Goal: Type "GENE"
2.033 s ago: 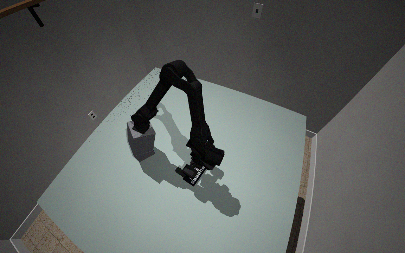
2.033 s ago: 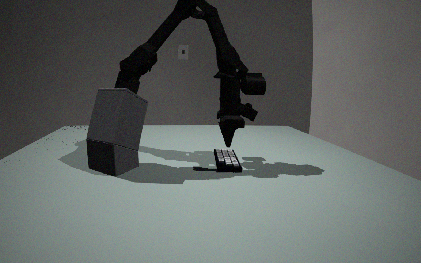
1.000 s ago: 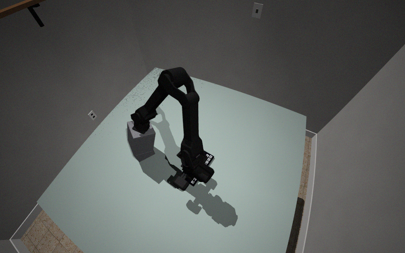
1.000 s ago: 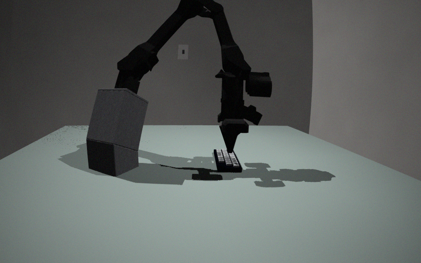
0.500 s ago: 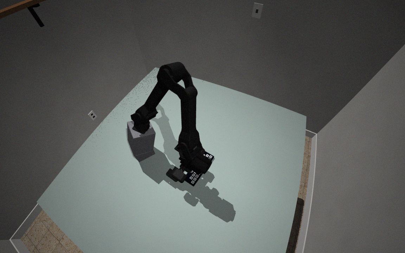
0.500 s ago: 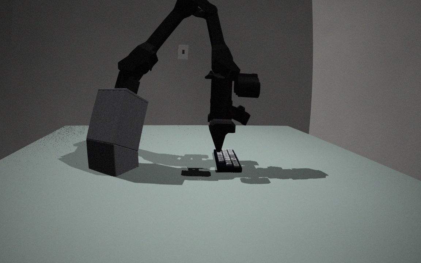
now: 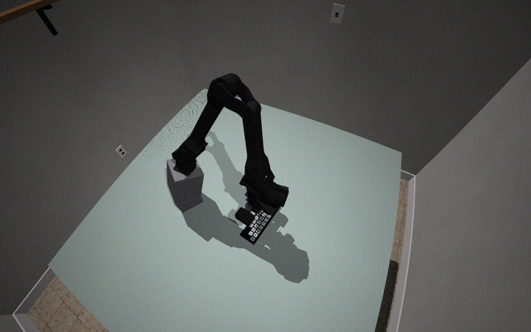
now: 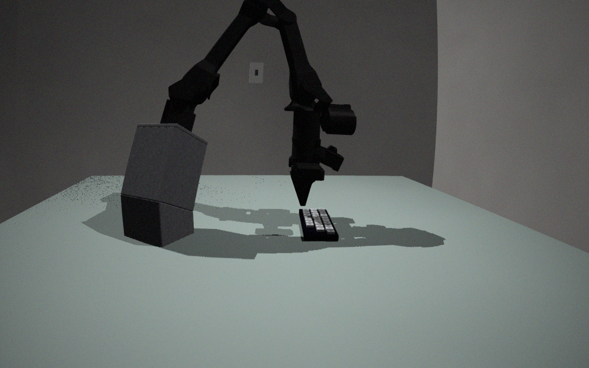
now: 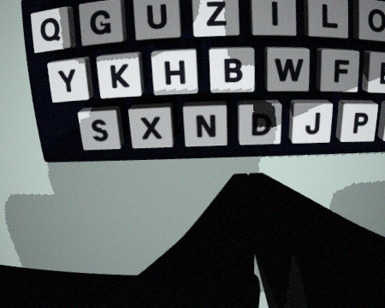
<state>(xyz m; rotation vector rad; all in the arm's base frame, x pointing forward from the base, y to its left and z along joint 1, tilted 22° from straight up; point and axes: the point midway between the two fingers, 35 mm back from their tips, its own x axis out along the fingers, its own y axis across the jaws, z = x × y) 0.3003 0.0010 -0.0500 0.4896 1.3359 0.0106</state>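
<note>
One keyboard [image 8: 318, 224] lies on the tabletop [image 8: 287, 297]. In the wrist view its keys stand in three rows: seven keys visible in the far row, seven in the middle row, seven in the near row, the right end cut off. One arm [image 7: 255, 140] stands on one grey pedestal [image 8: 161, 183]. Two wall plates [image 7: 336, 13] are seen in the top view.

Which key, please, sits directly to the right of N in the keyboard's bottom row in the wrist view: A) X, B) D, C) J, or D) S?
B: the bottom row of the keyboard reads S, X, N, D, J, so D adjoins N on the right.
</note>
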